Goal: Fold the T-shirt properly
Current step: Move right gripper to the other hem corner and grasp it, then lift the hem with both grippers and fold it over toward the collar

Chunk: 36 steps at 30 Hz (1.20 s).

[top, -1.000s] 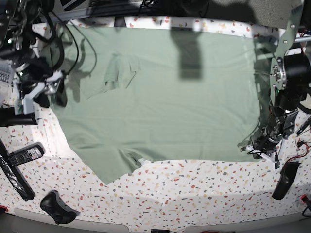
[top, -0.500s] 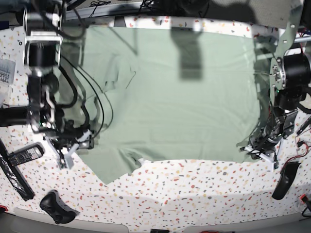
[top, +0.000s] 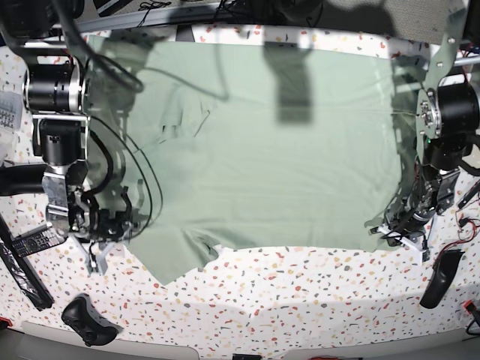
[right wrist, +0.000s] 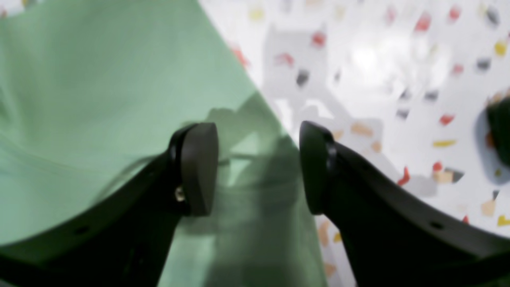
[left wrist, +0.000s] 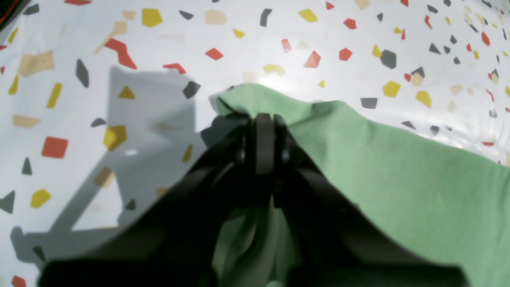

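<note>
Right tool (right wrist: 259, 175), jaws apart, straddles the shirt (top: 277, 150) edge; you seat it deep over the hem before closing. Left tool (left wrist: 265, 135) is clamped on the opposite corner. Lift both evenly; the shirt lies flat across the tabletop (top: 315, 300).

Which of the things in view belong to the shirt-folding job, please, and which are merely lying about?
Belongs to the job:
T-shirt
left gripper
right gripper

Lying about:
game controller
remote control
black computer mouse
</note>
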Available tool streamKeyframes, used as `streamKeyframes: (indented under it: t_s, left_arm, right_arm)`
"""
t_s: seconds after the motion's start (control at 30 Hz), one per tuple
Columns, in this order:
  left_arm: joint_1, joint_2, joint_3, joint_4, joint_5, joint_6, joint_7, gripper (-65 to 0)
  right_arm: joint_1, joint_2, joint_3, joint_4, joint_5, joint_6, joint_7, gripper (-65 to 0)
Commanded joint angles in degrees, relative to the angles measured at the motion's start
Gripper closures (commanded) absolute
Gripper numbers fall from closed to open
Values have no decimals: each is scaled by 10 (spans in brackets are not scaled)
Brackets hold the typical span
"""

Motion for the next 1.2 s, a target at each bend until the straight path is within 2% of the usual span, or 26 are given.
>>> streamKeyframes:
  t_s: [0.0, 0.1, 0.17, 0.3, 0.37, 0.4, 0.57, 0.83, 0.9, 0.97, 1.0, 1.17]
  left_arm:
    - [-11, -2, 0, 2, 5, -1, 21, 0]
    - [-11, -1, 0, 2, 5, -1, 21, 0]
    - [-11, -2, 0, 2, 5, -1, 21, 0]
    - [-12, -2, 0, 2, 5, -1, 21, 0]
    - [-12, -2, 0, 2, 5, -1, 21, 0]
    - [-13, -2, 0, 2, 5, -1, 20, 0]
    - [-12, -2, 0, 16, 5, -1, 24, 0]
    - [-12, -2, 0, 117, -1, 0, 138, 0]
    - [-9, -2, 0, 146, -14, -1, 169, 0]
    - [0, -2, 0, 172, -21, -1, 181, 0]
    - [8, -2, 0, 186, -21, -1, 184, 0]
    - [71, -8, 0, 273, -28, -3, 193, 0]
  right_arm:
    - [21, 7, 3, 1, -3, -4, 15, -316]
    - [21, 7, 3, -34, -3, -1, 14, -316]
    - [21, 5, 3, -54, -2, 11, 14, -284]
    - [20, 0, 3, -61, -2, 45, 8, -133]
    - [20, -2, 3, -61, -2, 47, 8, -18]
    - [22, -2, 3, -60, -2, 47, 8, 0]
    - [23, -1, 3, -41, -2, 47, 7, 0]
    - [22, -1, 3, 18, 4, 48, -19, 0]
    - [18, -1, 3, 42, 20, 66, -34, 0]
    - [8, -1, 3, 71, 32, 114, -36, 0]
    - [0, -1, 3, 87, 33, 129, -37, 0]
    - [-56, 0, 3, 186, 45, 129, -64, 0]
